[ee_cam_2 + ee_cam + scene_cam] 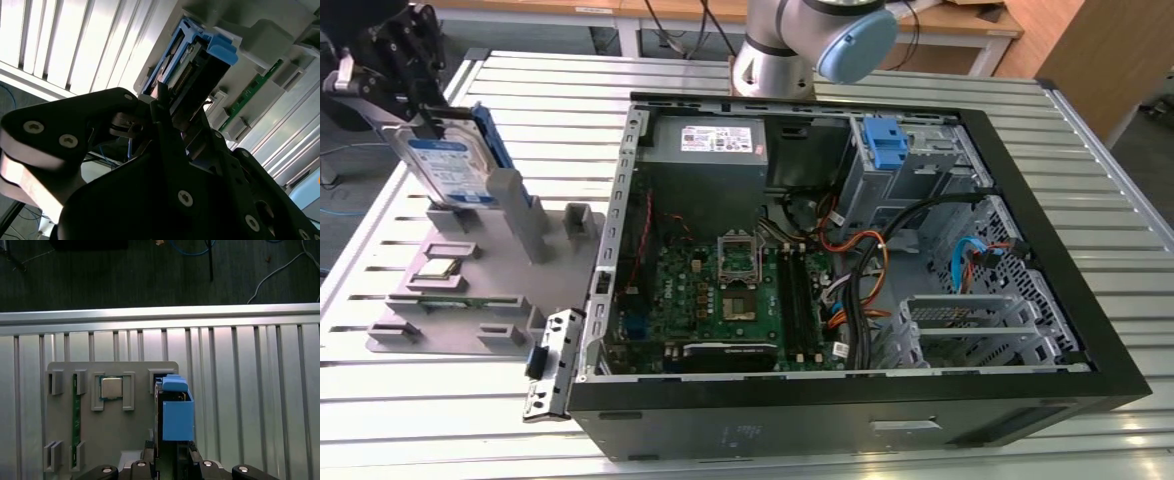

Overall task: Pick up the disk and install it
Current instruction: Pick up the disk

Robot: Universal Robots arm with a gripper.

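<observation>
Gripper (pixel 430 118) at exterior view's left, over table's far corner, pinching disk (pixel 450 165) by its upper edge, jaws pressed to the two flat faces. Disk upright on edge, blue-white label facing the exterior camera, blue rail (pixel 487 150) along the side away from it. Lower edge down at grey holder post (pixel 520 215) on fixture plate (pixel 400 340); can't tell if seated in slot or just clear.

Second wrist view adds close detail: gripper (pixel 170 107) black, closed on disk (pixel 192 60) end, w/ connector pins and blue rail tab showing.

First wrist view looks along disk (pixel 177 415) edge-on, blue rail toward camera, gripper (pixel 167 462) astride it. Fixture plate (pixel 112 440) laid out flat beyond: CPU chip (pixel 111 387) in its pocket just beside disk, green memory stick (pixel 76 410) in next slot.

Exterior view gives the wider scene: open PC case (pixel 854 395) beside fixture, well apart from disk; power supply (pixel 707 140) and blue bracket (pixel 886 140) at case's far side; arm base (pixel 781 50) behind case. Slatted table (pixel 1067 130) under all.
</observation>
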